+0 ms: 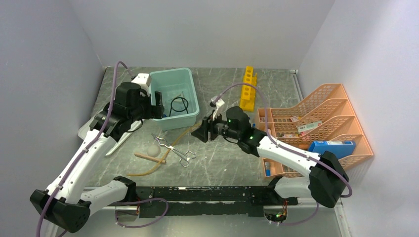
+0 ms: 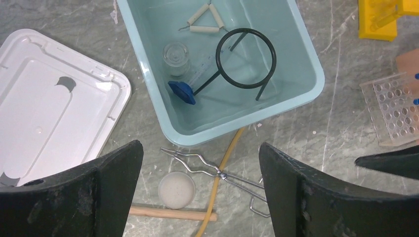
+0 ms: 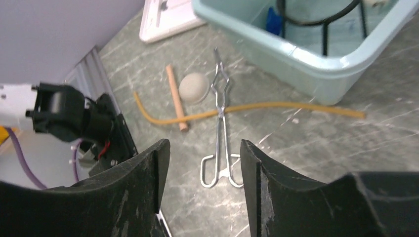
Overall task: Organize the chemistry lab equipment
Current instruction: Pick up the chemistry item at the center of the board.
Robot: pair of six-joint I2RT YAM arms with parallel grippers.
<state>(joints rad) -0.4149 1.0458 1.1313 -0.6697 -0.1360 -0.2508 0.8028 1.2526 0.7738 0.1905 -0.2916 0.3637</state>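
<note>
hovering with left claw [image 2: 200, 145] wide and empty by teal tub [image 2: 313, 52] containing black ring stand [image 2: 246, 87]; right claw [image 3: 205, 143] parted, empty, over silver tongs [image 3: 220, 113] on counter [image 3: 321, 158].

front-centre: bare table [image 1: 225, 163] right of tongs [image 3: 220, 123], open passage | front-left: crowded by tongs, hose [image 3: 276, 105], stick [image 3: 176, 98], white disc [image 3: 193, 87] | tub [image 1: 180, 121]: ring stand [image 2: 245, 58] and triangle [image 2: 205, 22] crowd floor | left: blocked by lid [image 2: 54, 98] | right: walled by organiser [image 1: 321, 106] | back: rack [image 1: 248, 89] right of tub, bare gap between
</note>
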